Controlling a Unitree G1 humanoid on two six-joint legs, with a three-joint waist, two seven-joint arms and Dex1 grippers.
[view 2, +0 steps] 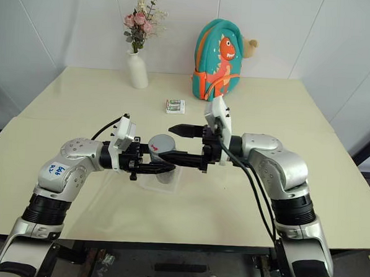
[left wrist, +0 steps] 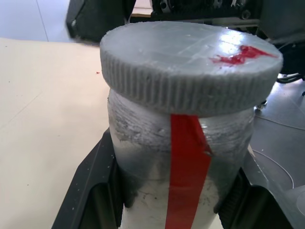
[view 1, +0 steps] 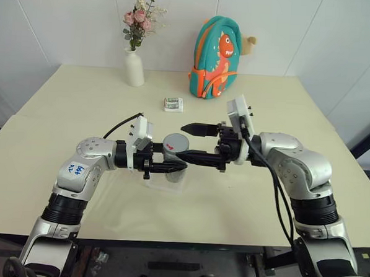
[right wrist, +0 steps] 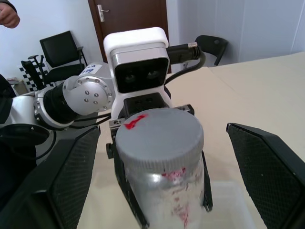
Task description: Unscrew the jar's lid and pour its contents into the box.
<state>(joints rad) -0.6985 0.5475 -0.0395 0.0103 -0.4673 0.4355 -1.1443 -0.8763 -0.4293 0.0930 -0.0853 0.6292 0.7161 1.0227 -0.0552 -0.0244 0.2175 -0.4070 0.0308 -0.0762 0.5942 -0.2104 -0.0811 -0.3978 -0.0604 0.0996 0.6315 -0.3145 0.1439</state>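
The jar (view 1: pixel 173 158), a silvery cylinder with red marks (left wrist: pixel 188 167), is held upright just above the box (view 1: pixel 168 182), a shallow clear tray on the table. My left gripper (view 1: pixel 170 165) is shut on the jar's body, its fingers (left wrist: pixel 90 200) pressing both sides. The ribbed grey lid (left wrist: pixel 190 62) with a red smear sits on top of the jar. My right gripper (view 1: pixel 186 142) comes in level from the right and stands open, with its fingers (right wrist: pixel 71 181) wide apart on either side of the lid (right wrist: pixel 159 136) and not touching it. The contents are hidden inside the jar.
A white vase with flowers (view 1: pixel 134 66) and a teal dinosaur backpack (view 1: pixel 217 56) stand at the table's far edge. A small white-and-green packet (view 1: pixel 173 104) lies behind the grippers. A person's hand (right wrist: pixel 8 14) and black chairs (right wrist: pixel 59 52) show in the room beyond the table.
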